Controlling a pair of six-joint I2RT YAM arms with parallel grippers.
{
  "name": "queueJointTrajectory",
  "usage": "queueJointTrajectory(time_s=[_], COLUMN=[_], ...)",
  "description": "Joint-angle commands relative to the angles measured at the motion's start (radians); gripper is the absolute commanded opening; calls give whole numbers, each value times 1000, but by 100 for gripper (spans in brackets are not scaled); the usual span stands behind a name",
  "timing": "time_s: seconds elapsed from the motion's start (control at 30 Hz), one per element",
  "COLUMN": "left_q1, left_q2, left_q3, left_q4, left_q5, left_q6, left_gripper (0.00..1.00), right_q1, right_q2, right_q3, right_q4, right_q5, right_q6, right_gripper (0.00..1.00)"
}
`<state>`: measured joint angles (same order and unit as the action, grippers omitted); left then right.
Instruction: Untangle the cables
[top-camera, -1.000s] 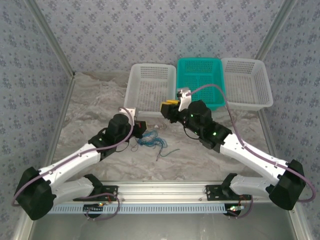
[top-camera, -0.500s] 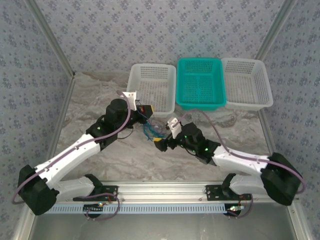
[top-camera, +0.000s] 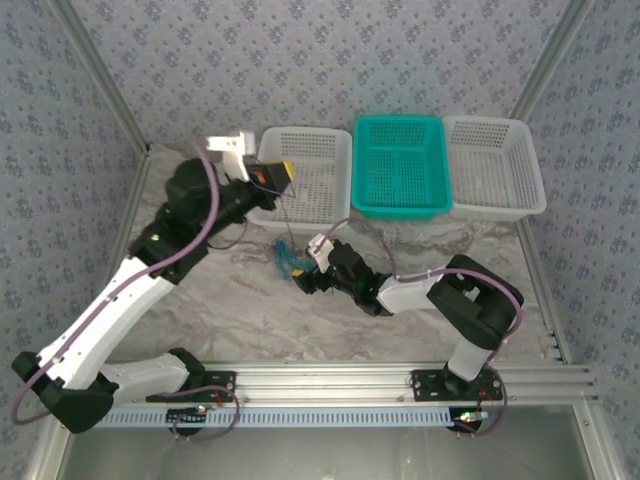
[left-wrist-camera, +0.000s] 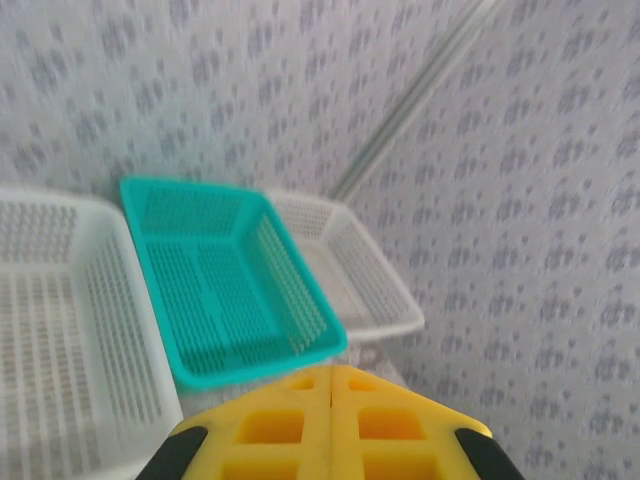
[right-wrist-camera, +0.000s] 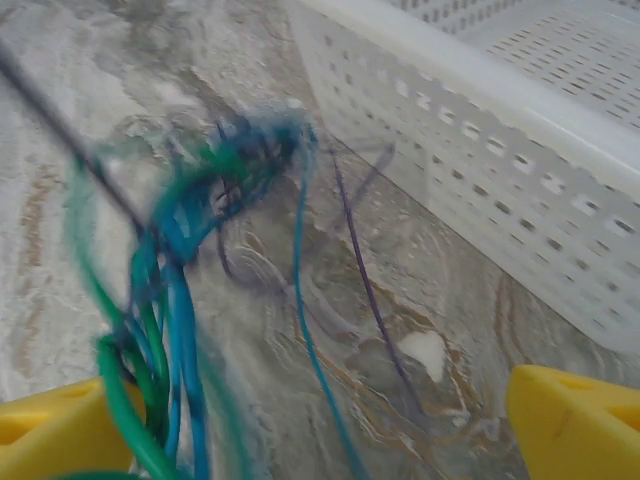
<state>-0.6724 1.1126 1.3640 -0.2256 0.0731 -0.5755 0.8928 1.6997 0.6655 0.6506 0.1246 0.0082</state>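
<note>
Left gripper (top-camera: 278, 172) is up high, pads pinched together on a dark strand running taut down to the cables (top-camera: 288, 258), bunched on the table (top-camera: 200, 300) at six o'clock from the left-hand white basket (top-camera: 318, 150). Right gripper (top-camera: 305, 281), fingers wide apart, straddles the tangle.

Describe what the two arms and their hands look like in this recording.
Both the left arm and right arm have white link shells with black joints and a purple-grey cable looped alongside. The left hand and right hand have yellow fingers on black bodies, with a white camera bracket at the wrist.
</note>
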Motion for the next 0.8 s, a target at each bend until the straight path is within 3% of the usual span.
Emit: queueJointTrajectory(time_s=[0.0, 0.17, 0.2, 0.3, 0.33, 0.37, 0.43, 0.5, 0.63, 0.77], left_q1=[48, 130, 147, 187, 194, 195, 195, 195, 196, 195], left_q2=[-7, 56, 74, 147, 171, 190, 215, 224, 197, 148], left_q3=[150, 353, 401, 546, 578, 613, 630, 618, 507, 350], left_q4=[-75, -130, -139, -197, -213, -224, -240, -254, -233, -158], left_q5=[-35, -34, -29, 5, 27, 42, 69, 74, 83, 101], left_q6=[66, 75, 77, 62, 53, 50, 42, 40, 14, -51], left_gripper=[0, 0, 0, 0, 0, 0, 0, 0, 0, 0], right_q1=[4, -1, -5, -16, -15, -15, -11, -4, 12, 17], right_q2=[-21, -83, -90, -117, -133, -155, -235, -338, -545, -617], right_q3=[-38, -84, -83, -98, -112, -130, -166, -169, -131, -70], right_q4=[21, -14, -34, -61, -48, -31, -22, -71, -178, -244], right_q5=[91, 137, 140, 123, 104, 76, 1, -61, -174, -216], right_q6=[30, 53, 53, 58, 56, 53, 56, 63, 58, 72], right_gripper=[93, 91, 86, 56, 53, 56, 77, 86, 95, 99])
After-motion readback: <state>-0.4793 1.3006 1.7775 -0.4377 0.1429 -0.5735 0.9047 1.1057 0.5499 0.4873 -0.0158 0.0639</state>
